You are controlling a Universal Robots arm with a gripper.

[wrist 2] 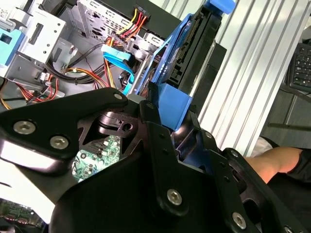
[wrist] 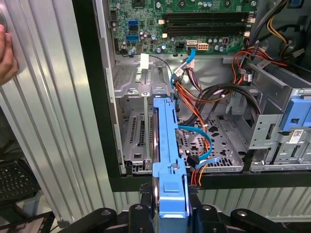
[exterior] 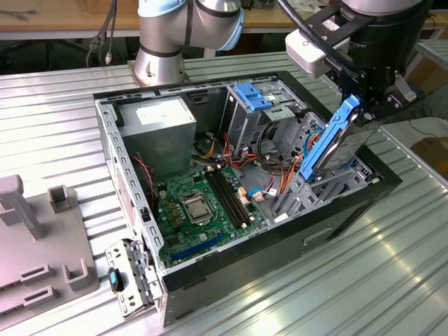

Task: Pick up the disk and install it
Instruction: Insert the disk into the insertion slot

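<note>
Exterior view first: your pincer (exterior: 364,105) is clamped on the upper end of the disk (exterior: 334,145), gripping its blue carrier. You hold the disk steeply tilted, its lower end down inside the open computer case (exterior: 350,203), at the grey drive bay (exterior: 302,192) by the exterior view's right wall. You cannot tell whether it touches the bay. Nearby stands the metal cage (exterior: 241,129) topped by the blue latch piece (exterior: 253,96). The case sits on the ribbed worktop (exterior: 63,126). In the first wrist view, a person's hand (wrist: 6,53) shows over the worktop.
</note>
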